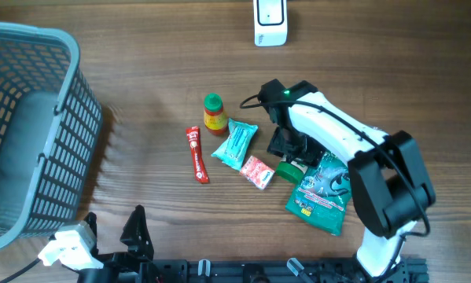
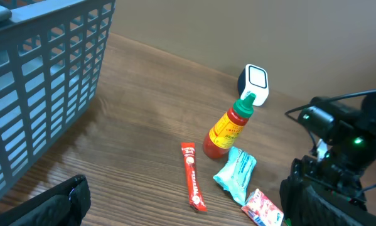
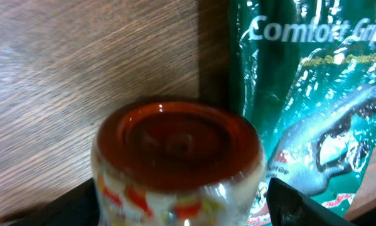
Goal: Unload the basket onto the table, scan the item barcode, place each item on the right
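I judge the pickup in hand. The jar point(image 3: 178, 157) lies well apart from the scanner point(image 1: 270, 21). My right gripper point(image 3: 181, 201) straddles the jar, but I cannot tell whether it grips. My left gripper point(image 1: 114, 226) gapes empty. Next I need a firm hold, then to present the barcode to the scanner.

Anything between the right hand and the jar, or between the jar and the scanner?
Nothing visible. The right hand straddles the jar, and only bare table lies between it and the scanner.

A jar point(image 3: 178, 150) with a red-brown end fills the near centre, the right gripper's point(image 3: 181, 210) dark fingers point(image 3: 304, 206) on either side. A green packet point(image 3: 313, 107) marked "Comfort Grip" lies just right of it on the wooden table point(image 3: 81, 63).
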{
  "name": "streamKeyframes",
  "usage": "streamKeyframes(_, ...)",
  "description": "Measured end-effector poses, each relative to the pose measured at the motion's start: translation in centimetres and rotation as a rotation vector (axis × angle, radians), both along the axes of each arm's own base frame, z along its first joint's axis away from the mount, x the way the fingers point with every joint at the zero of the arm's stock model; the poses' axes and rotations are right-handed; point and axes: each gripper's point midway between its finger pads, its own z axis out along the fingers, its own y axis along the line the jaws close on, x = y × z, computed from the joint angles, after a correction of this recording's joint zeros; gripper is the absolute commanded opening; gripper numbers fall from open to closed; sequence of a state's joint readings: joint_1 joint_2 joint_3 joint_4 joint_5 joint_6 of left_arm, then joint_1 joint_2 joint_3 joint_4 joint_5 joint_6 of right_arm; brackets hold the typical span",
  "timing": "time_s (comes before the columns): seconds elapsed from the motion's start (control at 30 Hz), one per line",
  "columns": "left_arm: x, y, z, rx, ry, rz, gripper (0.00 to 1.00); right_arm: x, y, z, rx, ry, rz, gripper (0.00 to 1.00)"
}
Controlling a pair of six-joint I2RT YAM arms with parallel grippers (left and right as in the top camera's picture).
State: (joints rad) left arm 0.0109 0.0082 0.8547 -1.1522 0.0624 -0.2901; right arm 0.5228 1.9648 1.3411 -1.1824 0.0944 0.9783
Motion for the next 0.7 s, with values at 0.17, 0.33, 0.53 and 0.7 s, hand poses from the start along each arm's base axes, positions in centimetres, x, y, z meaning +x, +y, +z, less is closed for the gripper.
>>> streamKeyframes(0.17,0.0,0.0,0.0,0.000,-0.001,0.000,1.00,-0.9,-0.3,-2.0,-0.026,0.078,0.015,0.69)
streamKeyframes(0.33,0.0,0.0,0.0,0.000,0.000,0.000,1.00,0.1,2.1,-2.2,0.124,0.075,0.067,0.61)
streamKeyframes(0.53,0.0,0.0,0.0,0.000,0.000,0.000,1.00,5.8,5.3,-0.5,0.396,-0.050,-0.026,0.69)
streamKeyframes(0.7,0.0,0.0,0.0,0.000,0.000,0.000,1.00,9.3,4.7,-0.6,0.366,-0.188,-0.253,0.91)
